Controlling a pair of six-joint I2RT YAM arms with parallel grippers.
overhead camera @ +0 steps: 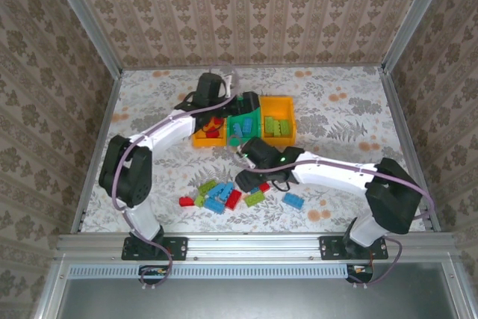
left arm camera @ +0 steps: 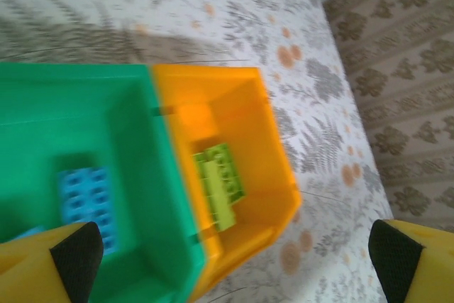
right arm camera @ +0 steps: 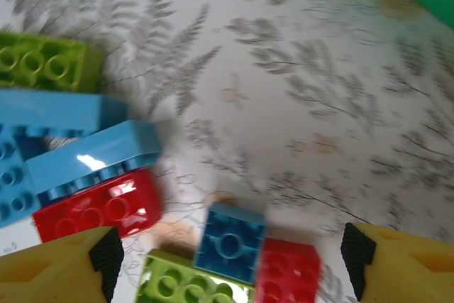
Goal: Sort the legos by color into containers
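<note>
A flowered table (overhead camera: 336,110) is seen from above, with two robot arms reaching out over it. The right gripper (right arm camera: 230,264) hangs low over the loose pile of bricks (overhead camera: 224,196) near the front edge. Its two yellow, black-padded fingers are spread wide and hold nothing. Directly between those fingers, just beneath them, sits a small blue brick (right arm camera: 229,240). It is roughly square, so it has no real long side to line up with. A small red brick (right arm camera: 287,269) touches it on the right, along the line the fingers close on, and a lime brick (right arm camera: 181,285) touches its lower left corner. Because of that crowding, a straight squeeze from here would probably catch the red neighbour too. A big red brick (right arm camera: 99,211) and a long blue brick (right arm camera: 92,157) lie off to the left, outside the fingers. Just beyond the pile stand three bins side by side: the left orange bin (overhead camera: 200,140), the green bin (left arm camera: 159,175) and the right orange bin (left arm camera: 277,168). The green bin has a sorted blue piece (left arm camera: 85,200) in it and lies a short way ahead of the right gripper. The left gripper (left arm camera: 234,260) hovers over the wall shared by the green bin and the right orange bin, fingers fully apart and empty. A sorted lime piece (left arm camera: 218,184) rests in that orange bin. The right arm is plainly the nearer one to the pile.
</note>
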